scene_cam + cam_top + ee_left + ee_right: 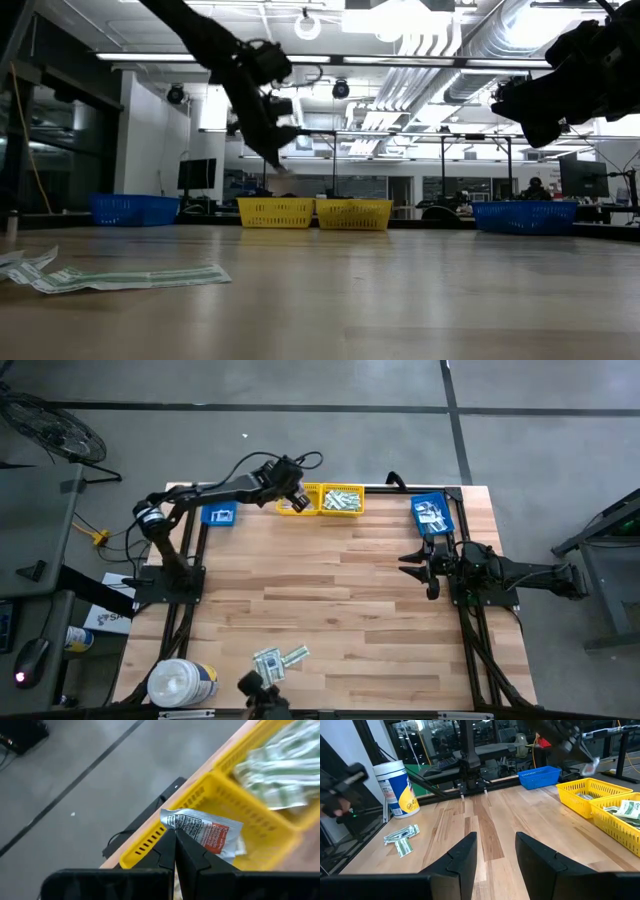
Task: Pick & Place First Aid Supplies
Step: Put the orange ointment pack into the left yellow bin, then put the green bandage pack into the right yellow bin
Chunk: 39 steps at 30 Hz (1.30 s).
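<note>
Left gripper [291, 490] raised over the left of two yellow baskets [293, 501] at the far edge of the table [350, 600], fingers [167, 852] clenched on a small white packet with a red mark [207, 832]. Packet pinched at one edge, hanging above that basket's rim in the left wrist view. Right yellow basket [341, 499], just beside the first and touching it, filled with long pale green-and-white strips [340, 501].

Right gripper [419, 567] near the right side of the table, held above the wood, fingers [465, 857] apart and empty. Blue basket [432, 515] at the far right holding a heap of white packets [431, 514]. Second blue basket [219, 515] at the far left, beside the left arm's frame.

A few green-and-white strips [277, 659] lying flat on the wood near the front edge, slightly left of centre, well apart from both grippers. White round tub with a yellow and blue label [181, 682] standing at the near left corner.
</note>
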Available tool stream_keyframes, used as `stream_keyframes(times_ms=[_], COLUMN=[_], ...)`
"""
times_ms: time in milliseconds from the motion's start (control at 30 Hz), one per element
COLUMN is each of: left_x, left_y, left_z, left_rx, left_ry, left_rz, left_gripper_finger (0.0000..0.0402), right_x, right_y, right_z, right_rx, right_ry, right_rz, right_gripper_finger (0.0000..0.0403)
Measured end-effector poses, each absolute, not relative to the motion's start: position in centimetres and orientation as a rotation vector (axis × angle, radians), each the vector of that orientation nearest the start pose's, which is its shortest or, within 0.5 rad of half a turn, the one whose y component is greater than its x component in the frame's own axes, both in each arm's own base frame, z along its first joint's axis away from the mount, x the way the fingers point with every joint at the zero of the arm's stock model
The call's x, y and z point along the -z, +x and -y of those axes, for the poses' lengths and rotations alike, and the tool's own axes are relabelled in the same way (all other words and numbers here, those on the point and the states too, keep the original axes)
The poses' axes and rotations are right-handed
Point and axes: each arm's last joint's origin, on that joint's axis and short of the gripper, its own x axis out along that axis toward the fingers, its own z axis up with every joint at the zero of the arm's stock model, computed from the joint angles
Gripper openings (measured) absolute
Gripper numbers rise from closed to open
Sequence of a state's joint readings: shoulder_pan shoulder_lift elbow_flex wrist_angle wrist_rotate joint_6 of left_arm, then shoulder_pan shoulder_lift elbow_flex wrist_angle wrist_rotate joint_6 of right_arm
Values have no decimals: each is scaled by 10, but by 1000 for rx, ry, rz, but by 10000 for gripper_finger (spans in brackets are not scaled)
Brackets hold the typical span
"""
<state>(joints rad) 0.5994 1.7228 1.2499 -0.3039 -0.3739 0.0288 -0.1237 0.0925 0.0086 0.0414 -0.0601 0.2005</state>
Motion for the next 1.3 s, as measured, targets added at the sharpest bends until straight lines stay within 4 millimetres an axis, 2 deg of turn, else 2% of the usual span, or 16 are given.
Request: stream_keyframes(times_ms=[200, 433, 800, 1167, 1300], left_x=[-211, -192, -189, -187, -197], left_y=[301, 304, 304, 302, 300], left_z=[-242, -246, -244, -242, -238], left_rx=[-930, -878, -826, -820, -762], left_ry=[-120, -178, -244, -274, -292], left_rz=[-852, -891, -901, -928, -906], left_gripper_finger=[0, 0, 8, 75, 93], right_x=[-163, -163, -163, -163, -163], right_y=[102, 102, 102, 102, 102], right_z=[11, 11, 11, 11, 11], right_rx=[67, 68, 67, 68, 67], right_ry=[204, 204, 204, 204, 204], right_rz=[-36, -36, -36, -36, -36], right_gripper_finger=[129, 129, 129, 129, 129])
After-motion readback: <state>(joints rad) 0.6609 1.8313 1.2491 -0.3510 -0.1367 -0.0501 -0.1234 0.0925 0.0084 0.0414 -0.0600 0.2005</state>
